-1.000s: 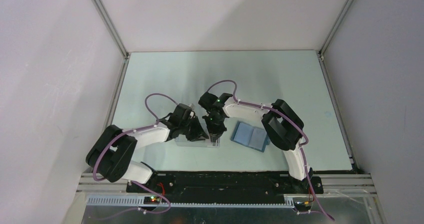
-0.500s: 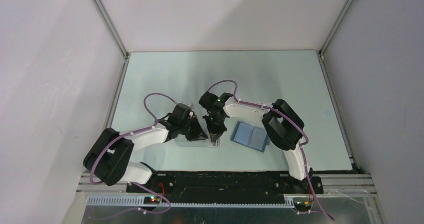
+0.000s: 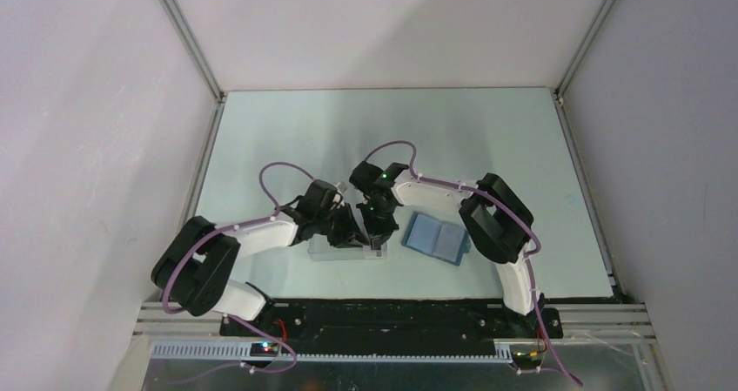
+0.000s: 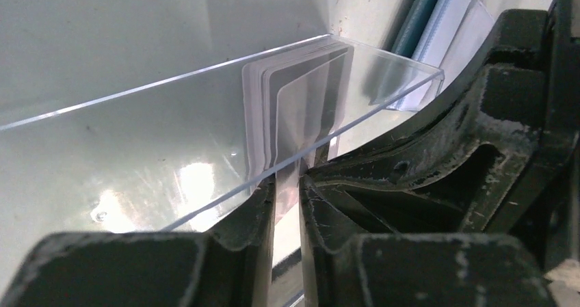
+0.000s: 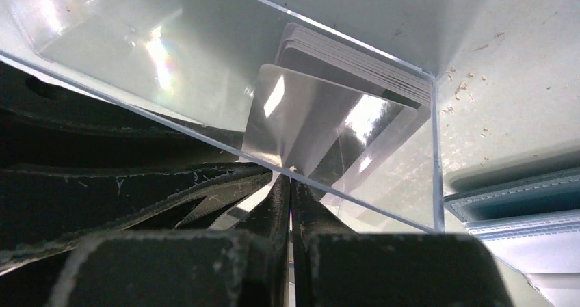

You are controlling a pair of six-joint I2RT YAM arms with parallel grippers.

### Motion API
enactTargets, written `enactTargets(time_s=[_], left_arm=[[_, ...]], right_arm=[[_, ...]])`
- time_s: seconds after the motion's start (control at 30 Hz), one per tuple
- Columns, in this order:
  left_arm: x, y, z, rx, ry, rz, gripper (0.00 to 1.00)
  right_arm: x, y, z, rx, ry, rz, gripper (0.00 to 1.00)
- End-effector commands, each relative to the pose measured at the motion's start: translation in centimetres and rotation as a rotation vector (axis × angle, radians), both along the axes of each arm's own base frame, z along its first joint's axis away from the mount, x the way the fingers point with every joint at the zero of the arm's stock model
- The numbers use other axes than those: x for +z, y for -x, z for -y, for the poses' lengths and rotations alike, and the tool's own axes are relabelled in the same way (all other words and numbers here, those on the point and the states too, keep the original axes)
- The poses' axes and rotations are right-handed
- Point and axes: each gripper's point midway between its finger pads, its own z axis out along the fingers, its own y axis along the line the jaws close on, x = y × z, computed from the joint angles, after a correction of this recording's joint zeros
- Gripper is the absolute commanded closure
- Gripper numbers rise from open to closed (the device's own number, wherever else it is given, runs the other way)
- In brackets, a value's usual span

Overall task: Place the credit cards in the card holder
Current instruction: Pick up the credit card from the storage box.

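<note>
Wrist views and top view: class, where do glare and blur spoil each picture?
Left wrist: white glare patches on the box wall; left fingers soft, cards sharper. Right wrist: bright reflections on the box and the tilted front card; right fingers blurred. Top view: evenly lit, but the clear box nearly vanishes against the table.

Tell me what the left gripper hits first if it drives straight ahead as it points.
Most likely the near wall of the clear box, right at the left gripper fingertips; the stack of credit cards sits just behind that wall. Depth is hard to judge here.
</note>
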Motion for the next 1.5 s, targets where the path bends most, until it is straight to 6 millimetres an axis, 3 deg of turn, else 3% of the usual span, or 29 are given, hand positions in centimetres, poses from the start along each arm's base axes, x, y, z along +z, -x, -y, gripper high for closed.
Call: enactTargets(time_s=[0.0,0.3,0.57,0.7,0.8,0.93,1.1,1.2,1.33,1.4,1.43,1.47], left_arm=[[4.5,-0.8,3.6,-0.097,0.181,0.089,0.80],[5.2,-1.5,4.3,-0.089,0.213,0.117,0.82],[4.3,-1.7,4.6,-0.081,0.195,0.098,0.82],[3.4,-1.6,4.6,-0.074,0.174,0.080,0.88],[3.5,-1.6,4.4,-0.061,0.166,0.095,0.99],[4.4,-1.9,3.3,-0.030,0.129,0.148,1.00],[7.2,-1.9,1.3,0.009,0.067,0.241,1.00],[10.3,-2.0,0.9,0.032,0.112,0.327,1.00],[14.1,-1.5,1.1,0.031,0.207,0.399,1.00],[16.2,-1.0,1.6,0.005,0.280,0.437,1.00],[17.0,-0.9,1.9,-0.005,0.313,0.450,1.00],[18.8,-0.3,2.5,-0.045,0.386,0.488,1.00]], right_arm=[[-0.4,-1.5,0.2,-0.005,-0.009,0.075,1.00],[3.8,-2.0,-0.5,-0.012,-0.105,0.136,1.00],[6.7,-3.0,1.6,-0.056,-0.081,0.201,0.94],[7.7,-3.3,2.8,-0.069,-0.069,0.226,0.88],[8.5,-3.6,3.7,-0.080,-0.073,0.245,0.81],[9.8,-3.8,4.6,-0.095,-0.098,0.270,0.69],[12.2,-3.8,5.6,-0.122,-0.176,0.300,0.49],[13.9,-3.3,5.6,-0.143,-0.307,0.280,0.40],[17.4,-3.1,6.4,-0.172,-0.514,0.298,0.25],[19.5,-2.7,6.9,-0.169,-0.626,0.307,0.22],[19.6,-1.7,6.9,-0.153,-0.673,0.257,0.21],[20.7,-2.2,7.2,-0.157,-0.728,0.282,0.21]])
